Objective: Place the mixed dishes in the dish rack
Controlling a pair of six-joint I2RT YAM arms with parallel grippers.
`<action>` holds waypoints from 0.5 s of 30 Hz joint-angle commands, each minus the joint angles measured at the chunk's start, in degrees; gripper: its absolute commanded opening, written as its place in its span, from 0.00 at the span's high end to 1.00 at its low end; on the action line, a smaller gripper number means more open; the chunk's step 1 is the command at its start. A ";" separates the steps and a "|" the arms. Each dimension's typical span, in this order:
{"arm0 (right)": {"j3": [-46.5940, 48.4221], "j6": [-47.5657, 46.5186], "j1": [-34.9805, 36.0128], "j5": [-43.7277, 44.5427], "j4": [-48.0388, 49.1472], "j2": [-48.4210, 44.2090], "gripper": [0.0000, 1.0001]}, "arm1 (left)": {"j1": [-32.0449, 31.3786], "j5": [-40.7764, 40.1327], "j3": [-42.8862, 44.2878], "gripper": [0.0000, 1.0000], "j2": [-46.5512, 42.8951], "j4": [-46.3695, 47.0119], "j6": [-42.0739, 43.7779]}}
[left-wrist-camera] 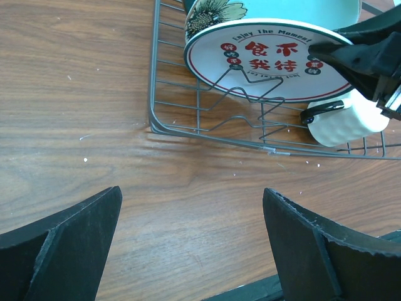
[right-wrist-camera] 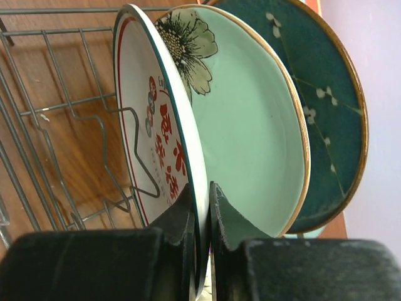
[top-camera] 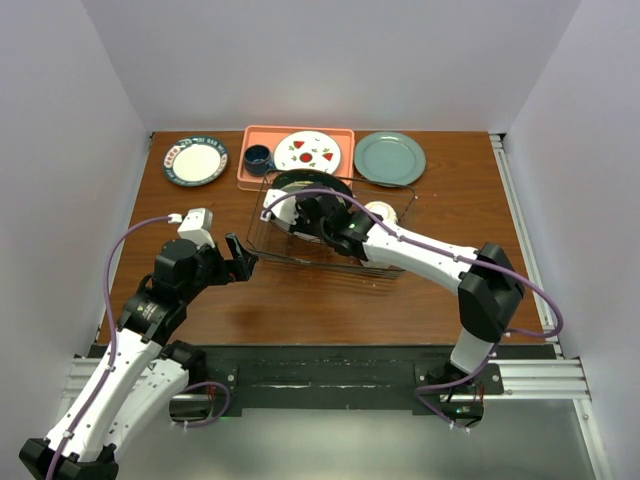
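Currently the white plate [right-wrist-camera: 156, 125] stands on edge in the rack [left-wrist-camera: 151, 94], at its 9 o'clock end, just beside the green plate [right-wrist-camera: 250, 125]. The right gripper [right-wrist-camera: 202, 213] pinches its rim, jaws narrow. Risk: if released before it leans on a tine, it tips or clacks the green plate; the inner finger may drag it on exit. The left gripper [left-wrist-camera: 191, 194] is wide and empty, at the rack's 8 o'clock.

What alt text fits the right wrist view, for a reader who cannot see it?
The right gripper pinches the rim of a white plate with red characters, standing upright in the wire dish rack. Behind it stand a pale green flower plate and a dark teal plate.
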 commanded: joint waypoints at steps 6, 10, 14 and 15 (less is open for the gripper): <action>6.12 4.06 -0.48 3.73 0.59 -0.78 0.62 | -0.13 0.29 0.27 0.00 0.26 2.09 1.52; 6.03 5.29 -0.92 5.92 1.65 -1.66 0.60 | -0.04 0.20 0.27 0.00 0.17 2.09 1.43; 4.63 6.35 -1.10 8.56 3.23 -3.06 0.56 | -0.13 0.29 0.27 0.00 0.08 2.09 1.52; 4.28 6.78 -1.10 9.00 3.75 -3.33 0.53 | -0.13 0.29 0.36 0.00 0.08 2.09 1.52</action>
